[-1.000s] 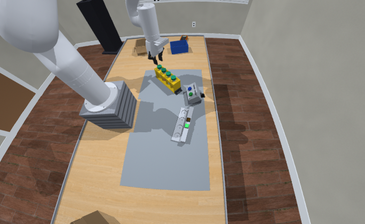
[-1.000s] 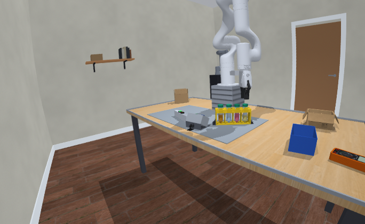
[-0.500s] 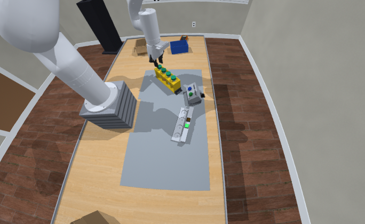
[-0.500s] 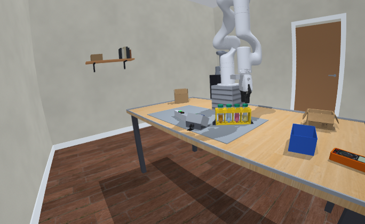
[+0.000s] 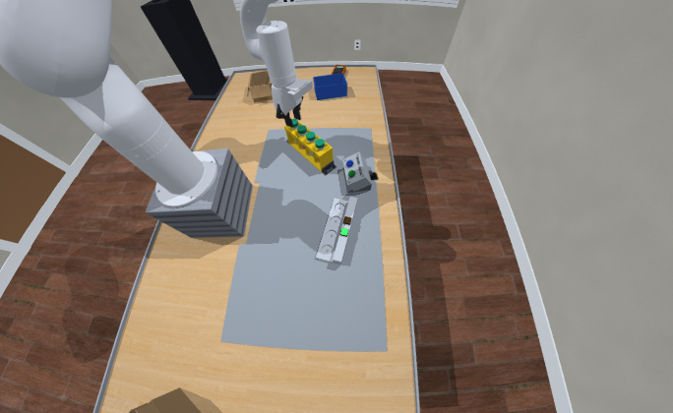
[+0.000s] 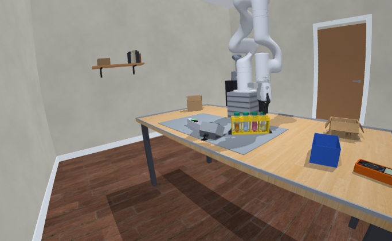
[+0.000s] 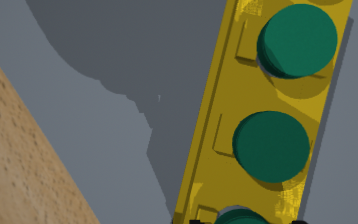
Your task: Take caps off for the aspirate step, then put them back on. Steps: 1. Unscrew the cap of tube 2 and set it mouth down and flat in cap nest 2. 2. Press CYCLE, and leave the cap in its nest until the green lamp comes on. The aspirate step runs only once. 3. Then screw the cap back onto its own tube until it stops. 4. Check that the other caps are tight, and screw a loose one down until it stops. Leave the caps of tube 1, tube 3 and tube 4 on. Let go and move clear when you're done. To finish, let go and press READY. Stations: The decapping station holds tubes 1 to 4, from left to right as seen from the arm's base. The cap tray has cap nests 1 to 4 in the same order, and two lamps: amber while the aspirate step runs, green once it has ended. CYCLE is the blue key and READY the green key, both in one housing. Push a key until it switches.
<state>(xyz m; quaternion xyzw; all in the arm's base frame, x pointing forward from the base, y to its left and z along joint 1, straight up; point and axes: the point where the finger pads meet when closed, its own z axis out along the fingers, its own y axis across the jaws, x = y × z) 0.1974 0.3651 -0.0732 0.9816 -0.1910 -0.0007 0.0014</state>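
The yellow decapping station (image 5: 327, 156) (image 6: 250, 119) holds four tubes, each with a green cap on. My gripper (image 5: 289, 119) (image 6: 263, 111) (image 7: 246, 222) is open, its fingertips at the cap of tube 1 (image 5: 293, 122) (image 7: 242, 217), one to each side in the wrist view. The cap of tube 2 (image 5: 301, 129) (image 6: 254, 113) (image 7: 271, 146) and the cap of tube 3 (image 5: 310, 136) (image 7: 300, 41) sit on their tubes; how tight any cap is, I cannot tell. The cap tray (image 5: 324, 259) has empty nests. Its green lamp (image 5: 344, 231) is lit; the amber lamp (image 5: 347, 220) is dark.
The key housing (image 5: 360, 180) (image 6: 211, 129), with blue CYCLE key (image 5: 349, 163) and green READY key (image 5: 351, 173), stands between station and tray. A blue bin (image 5: 330, 87) (image 6: 324, 152), an open cardboard box (image 5: 260, 87) and an orange meter (image 6: 376, 172) stand beyond the station.
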